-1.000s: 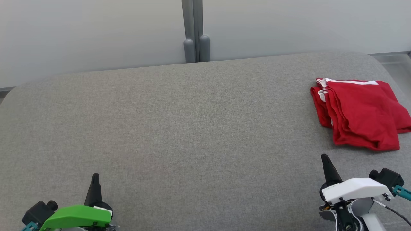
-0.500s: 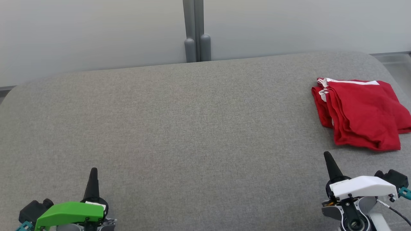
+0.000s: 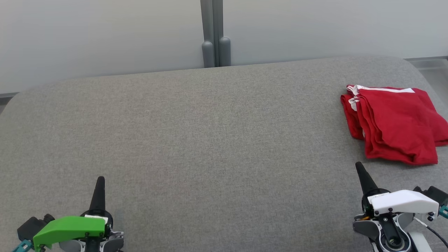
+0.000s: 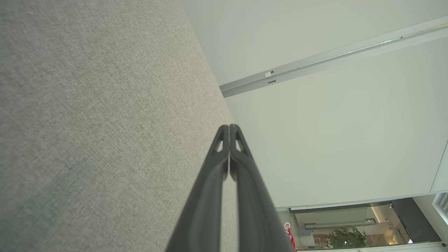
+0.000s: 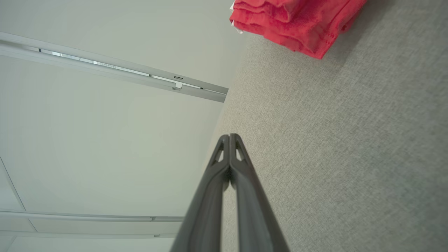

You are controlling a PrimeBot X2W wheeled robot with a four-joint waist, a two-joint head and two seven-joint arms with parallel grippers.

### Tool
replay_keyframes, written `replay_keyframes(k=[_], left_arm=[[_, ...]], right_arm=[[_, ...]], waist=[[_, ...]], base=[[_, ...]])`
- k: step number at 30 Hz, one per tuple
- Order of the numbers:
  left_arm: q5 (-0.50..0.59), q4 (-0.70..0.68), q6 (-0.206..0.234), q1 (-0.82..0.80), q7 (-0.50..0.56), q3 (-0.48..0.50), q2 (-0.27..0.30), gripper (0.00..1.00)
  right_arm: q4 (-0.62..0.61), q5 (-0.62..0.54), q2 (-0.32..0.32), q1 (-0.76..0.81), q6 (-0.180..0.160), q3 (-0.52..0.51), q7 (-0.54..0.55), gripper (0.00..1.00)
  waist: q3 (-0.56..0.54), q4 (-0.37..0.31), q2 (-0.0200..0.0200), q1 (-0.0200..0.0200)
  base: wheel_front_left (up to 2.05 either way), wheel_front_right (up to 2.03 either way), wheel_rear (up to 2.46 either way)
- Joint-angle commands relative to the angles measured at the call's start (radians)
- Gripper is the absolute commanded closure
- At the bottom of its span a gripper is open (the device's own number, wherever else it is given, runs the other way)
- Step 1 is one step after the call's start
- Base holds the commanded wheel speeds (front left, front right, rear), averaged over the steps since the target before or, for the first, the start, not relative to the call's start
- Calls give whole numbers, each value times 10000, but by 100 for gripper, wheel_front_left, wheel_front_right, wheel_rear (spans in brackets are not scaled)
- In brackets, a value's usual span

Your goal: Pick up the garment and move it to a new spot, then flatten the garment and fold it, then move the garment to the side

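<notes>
A grey fabric surface (image 3: 210, 140) meets pale wall panels (image 3: 105, 31) split by a grey post (image 3: 213, 31).

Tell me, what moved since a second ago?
Both grippers eased outward and slightly forward: the left gripper leftward, the right gripper rightward. Both stayed shut, holding nothing. The folded red garment stayed put on the grey surface.
</notes>
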Motion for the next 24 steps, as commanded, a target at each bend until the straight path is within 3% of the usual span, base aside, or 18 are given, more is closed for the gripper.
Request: replay_keyframes(k=[1, 24], left_arm=[[-258, -100, -64, -239, 56, 67, 77, 100], [-2072, -358, -158, -375, 530, 217, 93, 100]], right_arm=[[-137, 245, -54, -133, 6, -53, 77, 100], [-394, 2173, -63, -131, 5, -332, 589, 100]], waist=[[2, 3, 0, 0], [31, 58, 0, 0]], base=[[0, 0, 0], [0, 0, 0]])
